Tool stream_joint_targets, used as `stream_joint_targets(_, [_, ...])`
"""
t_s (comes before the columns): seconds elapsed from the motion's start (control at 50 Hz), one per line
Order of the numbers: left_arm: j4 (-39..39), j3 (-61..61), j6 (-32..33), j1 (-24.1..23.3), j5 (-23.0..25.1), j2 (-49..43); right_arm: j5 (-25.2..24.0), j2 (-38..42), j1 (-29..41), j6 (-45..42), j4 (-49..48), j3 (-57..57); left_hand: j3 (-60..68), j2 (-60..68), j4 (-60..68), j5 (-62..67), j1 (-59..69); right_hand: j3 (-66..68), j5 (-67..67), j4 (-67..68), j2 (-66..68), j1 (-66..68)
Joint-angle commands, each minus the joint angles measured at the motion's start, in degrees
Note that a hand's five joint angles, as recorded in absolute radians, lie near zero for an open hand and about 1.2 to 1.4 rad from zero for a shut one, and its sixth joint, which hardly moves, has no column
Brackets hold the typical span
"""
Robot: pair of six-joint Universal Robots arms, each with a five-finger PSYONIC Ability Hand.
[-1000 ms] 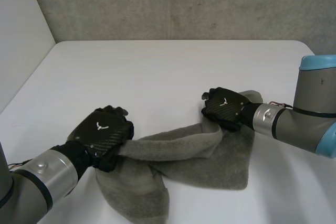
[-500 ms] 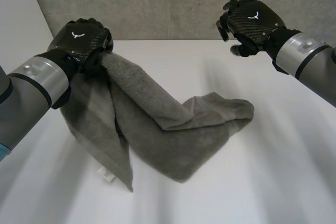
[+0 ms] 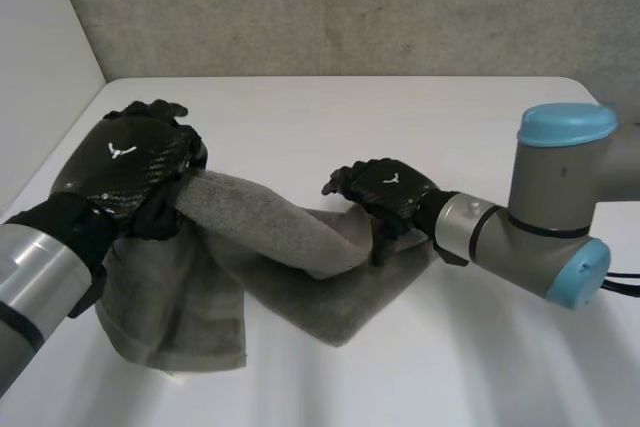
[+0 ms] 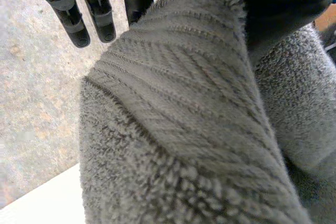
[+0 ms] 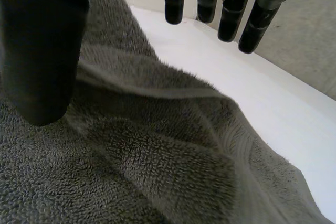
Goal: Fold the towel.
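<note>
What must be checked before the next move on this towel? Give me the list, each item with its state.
1. Left robot hand grips the towel: ok, curled round a raised part.
2. Right robot hand grips the towel: not ok, fingers straight over the part lying on the table.
3. Towel flat: not ok, bunched between the hands, with part hanging from the left robot hand.
4. Which corner the left robot hand holds: cannot tell.
5. Hands apart: ok.
</note>
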Motion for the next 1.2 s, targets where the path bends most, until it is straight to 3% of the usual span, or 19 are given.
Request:
stream_joint_targets(0.02, [-0.24,-0.56,-0.01,0.18,0.03,2.77,0.24,3.91,1.02,-2.71,-1.90,-2.08,-2.98,1.71,-3.36,1.84,2.82,-2.50,4.20,-4.37,3.07,4.12])
stream_joint_targets(0.16, [-0.24,-1.62,-0.01,0.09,0.03,4.35,0.68,6.38,1.64,-2.53,-3.04,-3.67,-2.98,1.37,-3.36,1.51,2.48,-2.50,27.61,-4.37,26.48,27.53])
stream_joint_targets(0.22, [-0.24,-1.71,0.08,0.18,0.03,4.36,0.68,5.95,1.73,-2.18,-2.95,-3.67,-2.98,1.37,-3.36,1.51,2.48,-2.50,57.94,-4.37,56.81,57.86])
stream_joint_targets(0.26, [-0.24,-1.97,0.08,0.44,0.03,4.27,0.68,5.77,1.81,-1.92,-2.95,-3.58,-2.98,1.37,-3.36,1.51,2.48,-2.50,66.16,-4.37,65.03,66.08])
stream_joint_targets(0.42, [0.99,-0.74,0.17,5.80,0.21,2.42,0.86,-0.27,0.85,-1.92,-3.04,-4.80,-2.98,1.21,-3.36,1.34,2.31,-2.50,66.24,-4.37,65.11,66.16])
stream_joint_targets(0.52, [6.16,7.04,1.56,6.24,0.82,-6.68,1.83,-5.83,-2.32,-1.74,-3.30,-10.79,-2.98,1.87,-3.36,2.01,2.98,-2.50,66.24,-4.37,65.11,66.16])
stream_joint_targets(0.54, [6.17,7.08,1.57,6.24,0.82,-6.72,2.96,-7.57,-3.36,-1.13,-3.65,-14.18,-2.98,1.88,-3.36,2.01,2.99,-2.50,66.24,-4.37,65.11,66.16])
stream_joint_targets(0.58, [6.71,21.24,2.89,5.37,-0.84,-14.68,5.34,-9.35,-3.90,0.37,-4.45,-17.82,-2.98,3.05,-3.36,3.18,4.16,-2.50,66.24,-4.37,65.11,66.16])
stream_joint_targets(0.62, [6.00,26.63,2.72,5.10,-2.59,-16.11,12.16,-13.46,-4.77,4.13,-9.25,-21.76,-2.98,4.39,-3.36,4.52,5.50,-2.50,66.24,-4.37,65.11,66.16])
stream_joint_targets(0.68, [5.65,33.77,2.89,3.70,-6.72,-16.74,16.66,-19.42,-5.74,6.68,-16.02,-20.03,-2.98,4.74,-3.36,4.87,5.85,-2.50,66.24,-4.37,65.11,66.16])
stream_joint_targets(0.74, [8.09,35.03,2.63,3.43,-8.75,-15.87,16.68,-22.00,-6.36,7.31,-18.77,-17.29,-2.98,4.74,-3.36,4.87,5.85,-2.50,66.24,-4.37,65.11,66.16])
stream_joint_targets(0.82, [11.53,31.87,2.63,3.52,-8.94,-14.10,10.12,-25.87,-8.11,7.48,-20.62,-5.91,-2.98,4.74,-3.36,4.87,5.85,-2.50,66.24,-4.37,65.11,66.16])
stream_joint_targets(0.9, [14.25,19.95,3.15,3.34,-7.89,-13.93,2.38,-25.79,-8.20,5.91,-19.22,7.98,-2.98,3.73,-3.36,3.87,4.84,-2.50,66.24,-4.37,65.11,66.16])
stream_joint_targets(0.96, [15.66,11.87,3.24,3.60,-4.82,-14.27,1.21,-25.34,-8.20,4.58,-19.21,12.42,-2.98,3.56,-3.36,3.70,4.67,-2.50,66.24,-4.37,65.11,66.16])
stream_joint_targets(1.0, [16.80,8.17,3.24,3.61,-2.72,-14.97,0.95,-23.07,-8.29,0.04,-19.48,19.50,-2.98,3.39,-3.36,3.53,4.50,-2.50,30.00,-4.37,28.87,29.92])
stream_joint_targets(1.02, [18.29,4.83,3.33,3.61,-0.78,-16.72,0.95,-23.06,-8.29,0.01,-19.48,19.54,-2.98,3.39,-3.36,3.53,4.50,-2.50,29.80,-4.37,28.67,29.72])
stream_joint_targets(1.04, [18.30,4.80,3.33,3.61,-0.76,-16.74,1.03,-21.84,-8.55,-3.12,-18.95,22.58,-2.98,3.39,-3.36,3.53,4.50,-2.50,16.31,-4.37,15.18,16.23])
stream_joint_targets(1.08, [20.23,0.60,3.50,2.47,1.78,-21.64,1.39,-20.42,-8.82,-5.87,-18.77,24.63,-2.98,2.89,-3.36,3.02,4.00,-2.50,16.17,-4.37,15.05,16.09])
stream_joint_targets(1.2, [17.70,-0.92,5.43,1.85,2.58,-26.93,2.97,-14.01,-9.08,-10.88,-16.40,28.06,-2.98,3.06,-3.36,3.19,4.16,-2.50,17.35,-4.37,16.22,17.27])
